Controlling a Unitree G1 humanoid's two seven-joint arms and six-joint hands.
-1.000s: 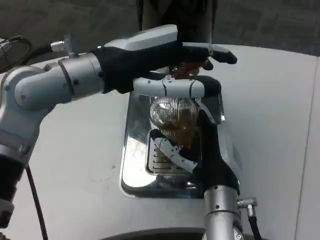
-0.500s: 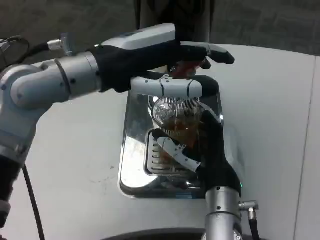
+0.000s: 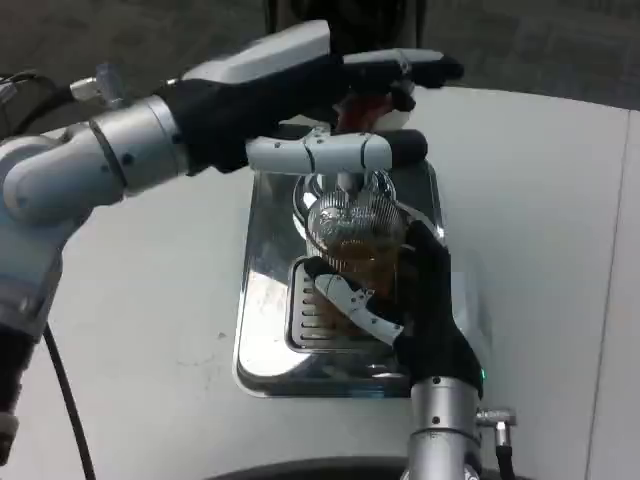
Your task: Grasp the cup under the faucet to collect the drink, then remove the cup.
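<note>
one camera here, the head view, high on the robot and angled steeply down at the white table (image 3: 130, 350). it sits close in, both forearms reaching away into frame, dark floor (image 3: 540, 40) along the top edge.

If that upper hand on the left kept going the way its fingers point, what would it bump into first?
Probably nothing: the left hand points rightward past the faucet, over bare white table. Depth is unclear, though.

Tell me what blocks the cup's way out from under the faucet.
The left hand reaches across just above the cup, so lifting straight up is blocked. The right hand already grips the cup over the drip tray; toward the robot nothing visible stands in the way.
</note>
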